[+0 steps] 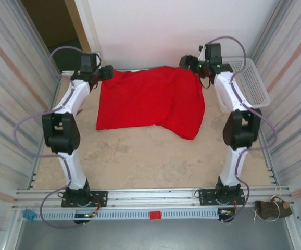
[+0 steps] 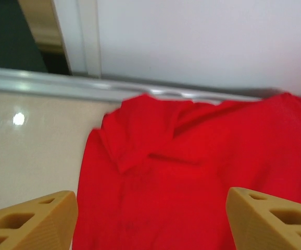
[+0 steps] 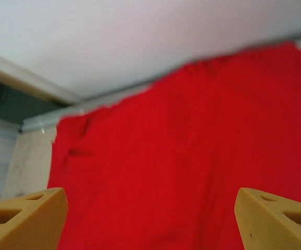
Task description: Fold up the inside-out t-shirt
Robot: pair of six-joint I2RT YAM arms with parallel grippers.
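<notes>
The inside-out t-shirt (image 1: 150,101) is bright red and lies spread across the far half of the table, with a fold hanging toward the near right. My left gripper (image 1: 104,73) hovers at its far left corner, and my right gripper (image 1: 189,62) at its far right corner. In the left wrist view the left gripper (image 2: 150,221) is open, its tan fingertips (image 2: 33,219) wide apart over the red cloth (image 2: 192,166) with a small creased flap. In the right wrist view the right gripper (image 3: 150,221) is open too, with the shirt (image 3: 182,151) beneath it and nothing pinched.
A white plastic basket (image 1: 253,80) stands at the far right against the corrugated side wall. The bare beige tabletop (image 1: 140,156) stretches from the shirt to the arm bases. A metal rail (image 2: 41,86) and white wall bound the far edge.
</notes>
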